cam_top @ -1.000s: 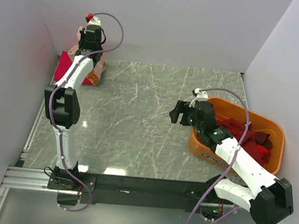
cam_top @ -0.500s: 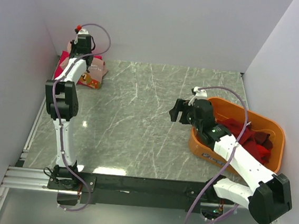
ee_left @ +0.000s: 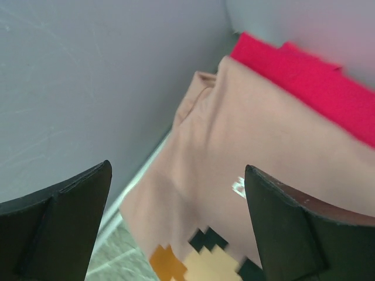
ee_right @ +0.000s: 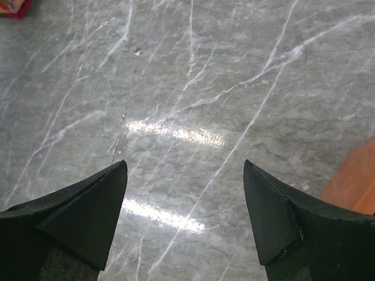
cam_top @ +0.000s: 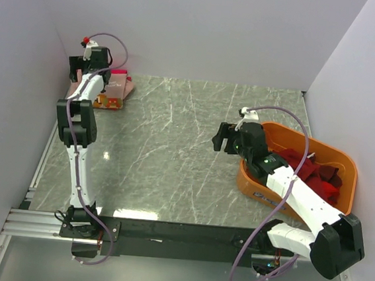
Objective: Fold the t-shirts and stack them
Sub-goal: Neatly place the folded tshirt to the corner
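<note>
A folded dusty-pink t-shirt (cam_top: 121, 89) with an orange-brown print lies in the far left corner on top of a crimson-pink one (cam_top: 119, 73). My left gripper (cam_top: 80, 72) hangs open just left of this stack, by the wall. In the left wrist view the dusty-pink shirt (ee_left: 252, 134) and the crimson one (ee_left: 304, 76) lie below the spread fingers (ee_left: 58, 228), which hold nothing. Dark red t-shirts (cam_top: 307, 171) are heaped in the orange tub (cam_top: 345, 162). My right gripper (cam_top: 222, 138) is open over bare table, left of the tub.
Grey walls close in the table on the left, back and right. The left wall (ee_left: 88, 88) is close beside the left gripper. The marble tabletop (ee_right: 193, 88) lies under the right gripper, with the tub's corner (ee_right: 354, 181) at its right.
The left gripper has opened and let go of the dusty-pink shirt, which now lies flat on the stack, and has swung left toward the wall. The right arm has barely moved.
</note>
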You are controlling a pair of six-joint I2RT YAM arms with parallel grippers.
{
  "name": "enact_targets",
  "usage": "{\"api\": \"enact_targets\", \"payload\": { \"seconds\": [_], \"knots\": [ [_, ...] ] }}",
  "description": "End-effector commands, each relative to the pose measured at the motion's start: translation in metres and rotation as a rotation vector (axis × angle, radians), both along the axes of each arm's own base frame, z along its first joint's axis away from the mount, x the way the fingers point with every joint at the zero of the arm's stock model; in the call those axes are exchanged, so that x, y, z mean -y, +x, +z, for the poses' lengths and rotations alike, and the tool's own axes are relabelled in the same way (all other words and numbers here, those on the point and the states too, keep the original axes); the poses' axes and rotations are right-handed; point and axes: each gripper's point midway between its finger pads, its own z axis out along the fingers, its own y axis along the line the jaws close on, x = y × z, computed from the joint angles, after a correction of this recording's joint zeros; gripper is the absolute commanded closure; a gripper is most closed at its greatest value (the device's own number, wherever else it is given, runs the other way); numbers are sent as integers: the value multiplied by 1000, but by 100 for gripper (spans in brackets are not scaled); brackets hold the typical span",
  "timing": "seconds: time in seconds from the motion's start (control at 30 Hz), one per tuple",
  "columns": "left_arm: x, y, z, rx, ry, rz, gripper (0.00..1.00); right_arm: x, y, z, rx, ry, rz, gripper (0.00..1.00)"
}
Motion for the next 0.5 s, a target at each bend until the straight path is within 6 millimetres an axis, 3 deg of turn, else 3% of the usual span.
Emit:
{"api": "enact_targets", "payload": {
  "seconds": [0.0,0.1,0.13,0.17,0.2,0.23,0.27,0.3,0.33,0.37,0.4,0.43,0.47],
  "knots": [
    [22,0,110,284,-106,-32,1,13,-7,-10,-63,-52,-36,14],
    [41,-10,139,355,-190,-60,0,10,-6,-4,-61,-33,-33,14],
    [47,-18,134,331,-226,-65,1,10,-5,-1,-54,-22,-38,14],
    [54,-27,155,376,-259,-81,1,10,-5,-1,-53,-20,-43,14],
    [67,-31,160,406,-313,-94,1,10,-6,1,-48,-15,-47,14],
    [82,-38,146,365,-367,-127,1,11,-6,3,-40,-11,-47,14],
    [91,-54,170,414,-393,-140,1,11,-7,3,-40,-7,-47,14],
    [108,-65,148,381,-444,-138,1,11,-7,4,-42,-5,-51,14],
    [124,-76,144,377,-477,-158,1,11,-8,5,-42,4,-53,14],
    [136,-95,168,445,-506,-186,1,11,-8,8,-37,12,-54,14],
    [161,-112,126,366,-549,-208,1,10,-9,9,-36,19,-51,14],
    [176,-124,119,363,-570,-240,1,11,-11,11,-28,27,-49,14],
    [184,-144,135,435,-573,-248,1,11,-11,13,-21,31,-49,14]
  ]
}}
